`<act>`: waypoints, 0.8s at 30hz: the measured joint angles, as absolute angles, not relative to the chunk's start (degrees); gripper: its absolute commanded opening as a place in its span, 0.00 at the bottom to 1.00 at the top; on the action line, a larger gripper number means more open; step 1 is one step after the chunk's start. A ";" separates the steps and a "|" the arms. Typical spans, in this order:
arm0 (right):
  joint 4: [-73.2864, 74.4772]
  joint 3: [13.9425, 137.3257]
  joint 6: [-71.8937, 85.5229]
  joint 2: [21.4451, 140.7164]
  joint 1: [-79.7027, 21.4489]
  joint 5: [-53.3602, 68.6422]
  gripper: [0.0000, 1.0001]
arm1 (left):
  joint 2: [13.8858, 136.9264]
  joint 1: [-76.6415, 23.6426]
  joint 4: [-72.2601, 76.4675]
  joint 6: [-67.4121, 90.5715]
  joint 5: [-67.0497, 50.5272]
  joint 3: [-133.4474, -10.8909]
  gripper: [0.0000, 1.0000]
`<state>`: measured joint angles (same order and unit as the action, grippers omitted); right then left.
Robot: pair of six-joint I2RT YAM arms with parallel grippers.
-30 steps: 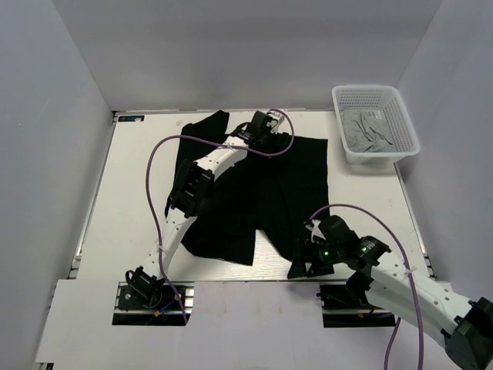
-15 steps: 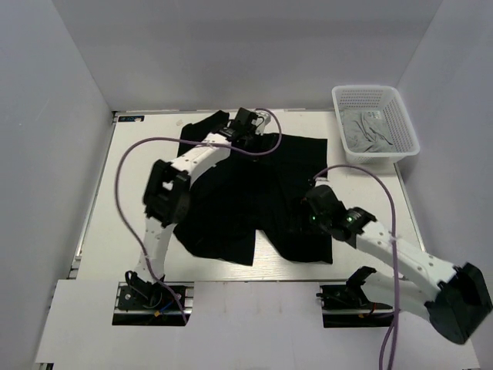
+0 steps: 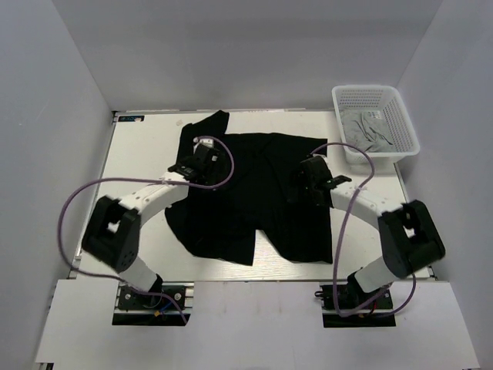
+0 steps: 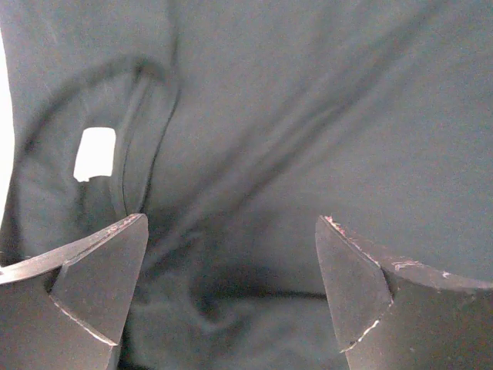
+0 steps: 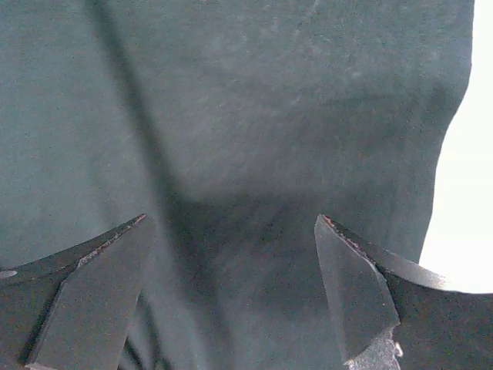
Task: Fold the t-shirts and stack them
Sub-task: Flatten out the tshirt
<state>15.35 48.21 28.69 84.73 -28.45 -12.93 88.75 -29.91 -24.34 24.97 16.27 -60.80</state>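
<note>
Where the white bench (image 3: 135,162) is covered across its middle, the black shirt (image 3: 254,208) lies spread flat, one sleeve reaching toward the far left.
Left end effector (image 4: 231,220): low over the shirt's left part, beside the collar; fingers wide apart, nothing between them. A white label (image 4: 95,153) shows inside the neckline.
Right end effector (image 5: 231,220): low over the shirt's right part, near its right edge; fingers likewise wide apart and empty.
Basket (image 3: 367,89): white mesh, at the bench's far right corner, just beside the black shirt.
Grey shirt (image 3: 370,127): crumpled inside the basket.
</note>
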 measured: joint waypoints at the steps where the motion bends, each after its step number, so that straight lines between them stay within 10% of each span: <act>1: 14.92 48.77 28.25 86.98 -27.14 -11.62 0.90 | 91.26 -29.43 -24.29 25.50 16.23 -60.14 1.00; 24: 11.29 72.97 18.55 111.63 -15.14 0.36 0.90 | 110.41 -17.69 -17.91 19.66 11.29 -70.54 1.00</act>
<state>11.29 72.97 18.55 111.63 -15.14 0.36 110.41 -17.69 -17.91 19.66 11.29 -70.54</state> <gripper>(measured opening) 0.904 0.997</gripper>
